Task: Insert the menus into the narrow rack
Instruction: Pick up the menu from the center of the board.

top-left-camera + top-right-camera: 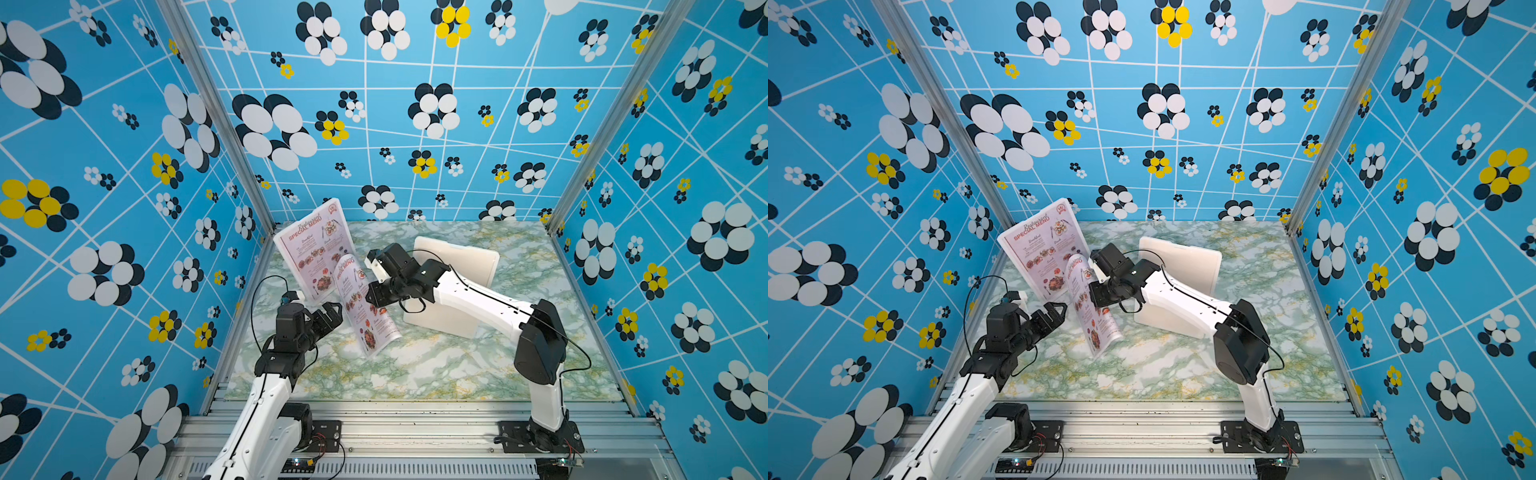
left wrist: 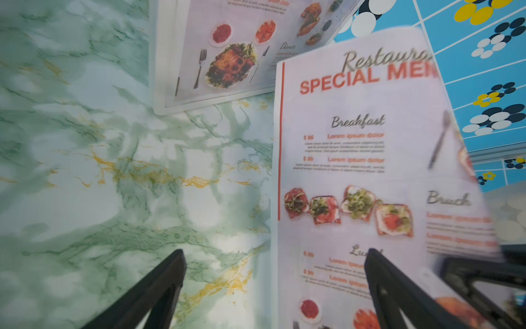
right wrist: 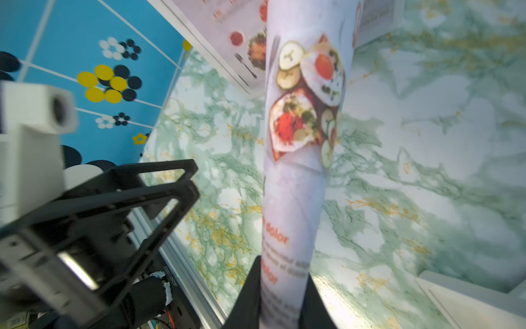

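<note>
— Where is the menu (image 1: pixel 365 307)?
— We have it pinched in the right claw (image 3: pixel 283 287). The wrist view shows the sheet running up between the two jaws, which clamp its long edge about mid-length. It curls and stands steep over the table (image 1: pixel 436 365), with its long axis running from 11 to 5 o'clock in both top views.
— And the left claw (image 1: pixel 331 312)?
— It is spread wide and empty, just beside the sheet at its 9 o'clock.
— Which way do we go?
— The rack (image 1: pixel 478 259) lies at 2 to 3 o'clock from the right claw, partly under that same arm. We judge the right arm nearer and the carry a short swing that way. The sheet's axis probably needs turning to meet the rack's opening, which we cannot see from here.
— And the other menu (image 1: pixel 311 245)?
— It stands upright and tilted at 10 o'clock, near the back-left corner and well apart from the rack. We cannot tell what props it.
</note>
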Controlling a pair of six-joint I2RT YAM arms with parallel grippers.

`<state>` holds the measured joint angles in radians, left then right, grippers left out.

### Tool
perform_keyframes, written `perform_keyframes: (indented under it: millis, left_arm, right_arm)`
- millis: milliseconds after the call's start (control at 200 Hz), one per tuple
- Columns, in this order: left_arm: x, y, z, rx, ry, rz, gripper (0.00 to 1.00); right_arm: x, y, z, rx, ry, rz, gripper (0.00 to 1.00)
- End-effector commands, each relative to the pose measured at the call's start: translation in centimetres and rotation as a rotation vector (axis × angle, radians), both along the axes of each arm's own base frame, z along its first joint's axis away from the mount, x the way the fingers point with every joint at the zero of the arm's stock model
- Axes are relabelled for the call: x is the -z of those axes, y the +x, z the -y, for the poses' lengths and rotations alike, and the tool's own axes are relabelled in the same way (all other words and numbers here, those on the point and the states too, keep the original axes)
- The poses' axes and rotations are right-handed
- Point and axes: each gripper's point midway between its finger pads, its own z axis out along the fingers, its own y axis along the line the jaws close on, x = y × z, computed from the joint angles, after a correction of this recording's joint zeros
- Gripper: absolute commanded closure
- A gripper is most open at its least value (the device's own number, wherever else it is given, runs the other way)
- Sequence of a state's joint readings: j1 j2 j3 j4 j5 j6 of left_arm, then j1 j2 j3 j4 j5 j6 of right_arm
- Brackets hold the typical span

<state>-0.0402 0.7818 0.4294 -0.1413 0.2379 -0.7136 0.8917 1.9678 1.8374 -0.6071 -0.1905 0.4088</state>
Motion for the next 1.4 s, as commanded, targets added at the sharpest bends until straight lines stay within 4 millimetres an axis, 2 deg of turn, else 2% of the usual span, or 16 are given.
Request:
perform_keyframes:
  millis: [0, 130, 250, 355, 485, 595, 829, 934, 1089, 1219, 1269, 1289, 1394]
  left_arm:
    - [-1.3, 0.5, 1.0, 0.063, -0.024, 0.070, 0.01]
    - [-2.8, 1.3, 2.2, 0.120, -0.054, 0.133, 0.01]
    - [-4.4, 2.4, 4.1, 0.192, -0.074, 0.199, 0.01]
    - [-6.7, 3.4, 7.2, 0.304, -0.064, 0.274, 0.00]
    - [-9.6, 4.2, 12.0, 0.468, 0.017, 0.358, 0.00]
    - [-11.9, 5.1, 15.2, 0.577, 0.030, 0.421, 0.01]
    - [-15.5, 9.0, 19.7, 0.776, 0.017, 0.537, 0.00]
    - [-18.6, 11.3, 21.8, 0.868, -0.006, 0.619, 0.00]
    - [-22.7, 13.5, 24.3, 0.988, -0.028, 0.731, 0.00]
    - [-25.1, 14.0, 26.2, 1.093, -0.057, 0.806, 0.00]
    - [-25.4, 14.2, 26.9, 1.121, -0.063, 0.821, 0.01]
    - [-26.1, 14.0, 27.0, 1.133, -0.063, 0.840, 0.01]
    - [-25.7, 15.0, 28.4, 1.182, -0.083, 0.839, 0.01]
  right_arm:
    - [-4.7, 0.5, 2.6, -0.025, 0.014, 0.069, 0.79]
    - [-9.5, 3.2, 6.8, 0.065, 0.045, 0.155, 0.80]
    - [-12.9, 5.3, 11.3, 0.142, 0.063, 0.233, 0.80]
    - [-15.9, 6.2, 15.0, 0.169, 0.079, 0.324, 0.81]
    - [-19.3, 6.8, 19.6, 0.213, 0.100, 0.416, 0.82]
    - [-22.4, 6.2, 22.1, 0.201, 0.134, 0.493, 0.82]
    - [-26.7, 4.2, 24.1, 0.097, 0.181, 0.618, 0.82]
    - [-28.2, 4.3, 24.6, 0.082, 0.215, 0.653, 0.82]
    - [-29.0, 5.8, 24.5, 0.062, 0.243, 0.641, 0.83]
    - [-29.1, 7.2, 24.5, 0.060, 0.252, 0.636, 0.83]
    - [-29.3, 7.6, 24.4, 0.048, 0.269, 0.628, 0.83]
    - [-29.3, 7.8, 24.3, 0.045, 0.274, 0.625, 0.83]
    - [-29.7, 8.6, 24.5, 0.041, 0.302, 0.616, 0.83]
